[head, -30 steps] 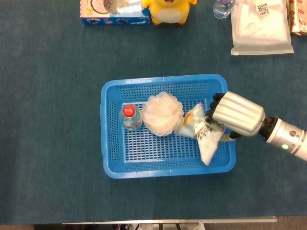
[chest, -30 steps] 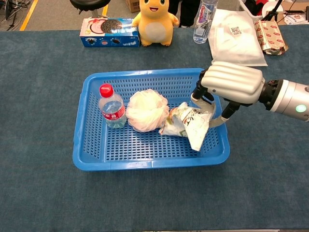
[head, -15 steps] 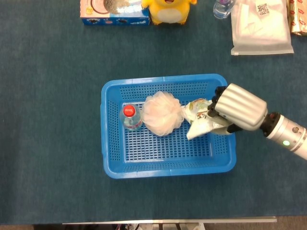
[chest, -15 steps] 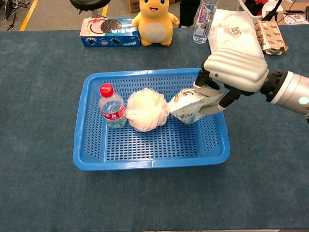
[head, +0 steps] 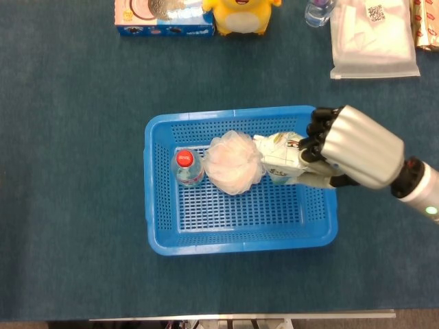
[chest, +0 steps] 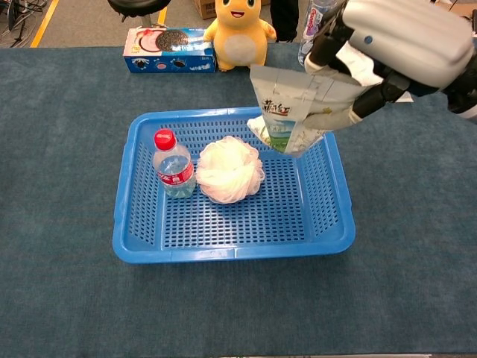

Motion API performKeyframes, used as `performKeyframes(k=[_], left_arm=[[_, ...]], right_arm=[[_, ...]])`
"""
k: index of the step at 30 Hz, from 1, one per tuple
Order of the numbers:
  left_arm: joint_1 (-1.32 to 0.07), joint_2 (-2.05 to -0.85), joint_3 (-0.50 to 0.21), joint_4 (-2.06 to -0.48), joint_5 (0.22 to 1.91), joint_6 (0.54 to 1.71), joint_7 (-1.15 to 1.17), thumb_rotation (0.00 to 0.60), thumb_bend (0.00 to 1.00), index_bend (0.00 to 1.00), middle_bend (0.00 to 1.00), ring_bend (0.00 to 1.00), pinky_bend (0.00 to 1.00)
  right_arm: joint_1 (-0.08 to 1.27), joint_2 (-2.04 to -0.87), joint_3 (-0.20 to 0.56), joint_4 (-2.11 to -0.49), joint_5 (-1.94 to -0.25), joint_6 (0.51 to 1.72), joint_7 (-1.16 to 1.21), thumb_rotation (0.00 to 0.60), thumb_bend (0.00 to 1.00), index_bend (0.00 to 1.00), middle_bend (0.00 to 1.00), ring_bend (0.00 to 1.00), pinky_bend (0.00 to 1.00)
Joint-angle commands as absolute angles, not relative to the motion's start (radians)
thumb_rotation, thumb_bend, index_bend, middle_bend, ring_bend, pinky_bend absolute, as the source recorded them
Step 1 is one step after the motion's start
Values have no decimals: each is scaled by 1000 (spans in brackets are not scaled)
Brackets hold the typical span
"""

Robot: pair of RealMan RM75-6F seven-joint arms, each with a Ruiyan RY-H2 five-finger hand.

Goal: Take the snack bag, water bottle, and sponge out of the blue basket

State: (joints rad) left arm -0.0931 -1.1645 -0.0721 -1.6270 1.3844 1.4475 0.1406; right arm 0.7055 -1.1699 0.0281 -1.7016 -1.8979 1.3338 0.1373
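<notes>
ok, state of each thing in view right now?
snack bag: held by the right hand, lifted above the basket
water bottle: upright in the basket, red cap on
sponge: in the basket, beside the bottle
blue basket: on the table
left hand: not in view

The white-and-green snack bag [chest: 298, 112] hangs lifted above the blue basket [chest: 149, 242], gripped by the right robot hand [chest: 387, 45]; the red-capped water bottle [chest: 173, 168] and pale mesh sponge [chest: 229, 170] remain inside, side by side
</notes>
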Motion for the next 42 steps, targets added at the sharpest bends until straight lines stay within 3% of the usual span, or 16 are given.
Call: performKeyframes(k=[1, 7, 14, 25, 31, 34, 35, 38, 42], left_arm=[[-96, -1166, -73, -1629, 1386, 1446, 144, 600, 321, 500, 486, 327, 459], [-100, -1167, -75, -1635, 1382, 1441, 150, 600, 320, 501, 487, 328, 459], [-105, -1171, -73, -1639, 1381, 1435, 157, 600, 320, 501, 488, 328, 460], [-121, -1173, -78, -1653, 1381, 1418, 160, 600, 320, 501, 488, 329, 461], [-135, -1171, -84, -1667, 1387, 1404, 126, 600, 320, 501, 473, 329, 466], [-140, -1172, -86, -1675, 1396, 1403, 102, 600, 320, 501, 443, 327, 470], [-144, -1170, -88, -1680, 1398, 1399, 89, 600, 320, 501, 422, 326, 471], [-155, -1161, -90, -1698, 1404, 1382, 57, 600, 320, 498, 376, 321, 472], [-179, -1141, -93, -1729, 1418, 1346, 4, 600, 320, 484, 340, 313, 472]], right_arm=[[689, -1111, 48, -1768, -1917, 1369, 91, 600, 143, 943, 878, 768, 590], [645, -988, 44, -1882, -1920, 1385, 22, 600, 144, 943, 878, 768, 590], [568, -815, -20, -1992, -1866, 1318, -36, 600, 143, 943, 878, 768, 605], [452, -765, -98, -1947, -1754, 1220, -156, 600, 140, 943, 873, 766, 614], [447, -675, -124, -2004, -1648, 1081, -221, 600, 36, 930, 792, 708, 614], [467, -633, -128, -2037, -1588, 991, -243, 600, 0, 744, 686, 607, 614], [477, -617, -127, -2049, -1562, 954, -252, 600, 0, 617, 627, 553, 614], [497, -596, -119, -2069, -1516, 888, -265, 600, 0, 361, 459, 435, 607], [505, -588, -106, -2078, -1500, 858, -263, 600, 0, 172, 299, 360, 586]])
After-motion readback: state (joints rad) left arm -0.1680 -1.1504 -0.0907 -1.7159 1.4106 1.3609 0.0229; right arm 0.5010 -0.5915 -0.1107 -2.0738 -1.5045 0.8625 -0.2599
